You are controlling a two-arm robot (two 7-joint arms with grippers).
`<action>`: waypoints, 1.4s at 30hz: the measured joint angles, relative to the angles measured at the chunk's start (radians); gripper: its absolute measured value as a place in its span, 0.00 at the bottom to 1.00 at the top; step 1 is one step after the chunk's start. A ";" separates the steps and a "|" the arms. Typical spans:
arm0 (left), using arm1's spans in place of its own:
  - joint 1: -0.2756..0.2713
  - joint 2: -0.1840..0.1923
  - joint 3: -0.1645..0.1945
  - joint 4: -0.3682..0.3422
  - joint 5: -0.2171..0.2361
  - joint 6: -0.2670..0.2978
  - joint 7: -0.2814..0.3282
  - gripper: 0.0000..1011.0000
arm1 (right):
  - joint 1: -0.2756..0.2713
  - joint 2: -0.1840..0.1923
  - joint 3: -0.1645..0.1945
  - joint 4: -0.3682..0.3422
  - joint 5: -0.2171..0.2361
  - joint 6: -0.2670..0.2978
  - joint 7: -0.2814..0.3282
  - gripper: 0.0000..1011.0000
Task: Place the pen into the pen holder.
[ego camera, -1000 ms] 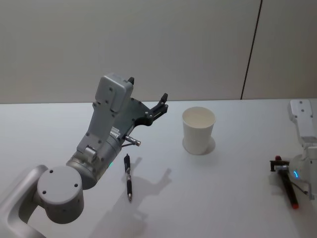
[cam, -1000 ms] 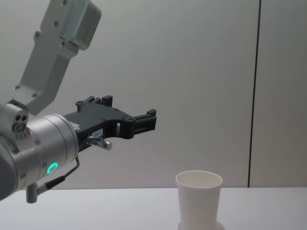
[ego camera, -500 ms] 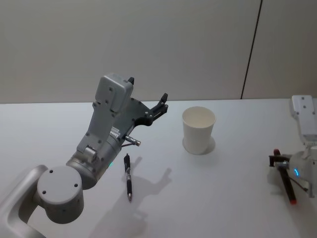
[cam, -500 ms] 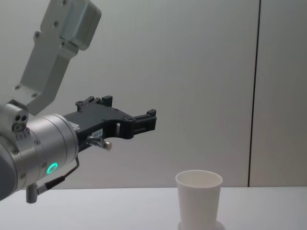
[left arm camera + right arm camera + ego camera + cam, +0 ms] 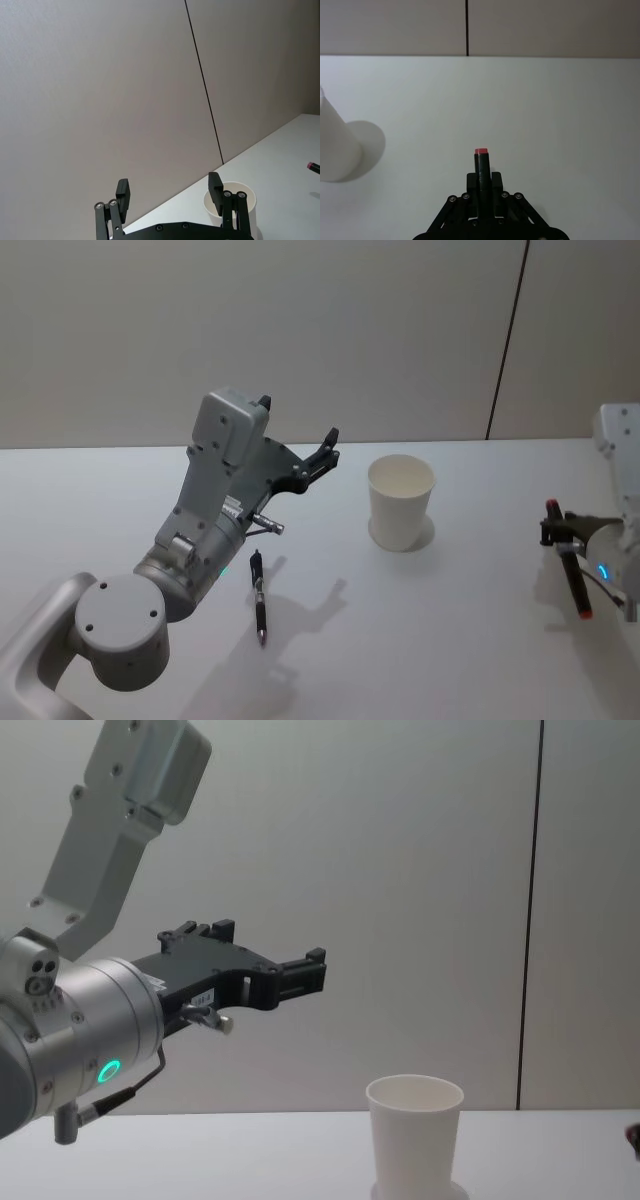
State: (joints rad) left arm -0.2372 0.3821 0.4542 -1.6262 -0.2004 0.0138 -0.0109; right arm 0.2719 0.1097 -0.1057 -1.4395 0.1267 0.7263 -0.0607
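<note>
R gripper (image 5: 558, 531) lifted red-tipped pen (image 5: 573, 578); L arm (image 5: 205, 520) parked.

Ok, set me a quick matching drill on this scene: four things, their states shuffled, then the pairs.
1 left gripper
2 right gripper
3 black pen
4 paper cup

A lying flat on the table
B shut on the red-tipped pen
C standing upright
D open, raised above the table

Pairs: 1-D, 2-B, 3-A, 4-C
</note>
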 joint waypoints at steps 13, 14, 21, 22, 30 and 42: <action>0.000 0.000 0.000 0.000 0.000 0.000 0.000 0.99 | -0.030 0.004 0.005 -0.059 0.011 -0.166 0.051 0.16; 0.000 0.000 0.000 0.000 0.000 0.000 0.000 0.99 | -0.032 0.004 0.006 -0.063 0.013 -0.186 0.058 0.16; 0.000 0.000 0.000 0.000 0.000 0.000 0.000 0.99 | -0.039 0.002 0.006 -0.074 0.024 -0.292 0.086 0.16; 0.000 0.000 0.000 0.000 0.000 0.000 0.000 0.99 | -0.039 0.002 0.006 -0.074 0.025 -0.303 0.089 0.16; 0.000 0.000 0.000 0.000 0.000 0.000 0.000 0.99 | -0.039 -0.005 0.000 -0.067 0.032 -0.448 0.129 0.16; 0.000 0.000 0.000 0.000 0.000 0.000 0.000 0.99 | -0.013 -0.026 -0.019 -0.002 0.032 -0.635 0.188 0.16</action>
State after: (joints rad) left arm -0.2372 0.3821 0.4542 -1.6262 -0.2003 0.0138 -0.0109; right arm 0.2592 0.0836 -0.1243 -1.4411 0.1586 0.0916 0.1276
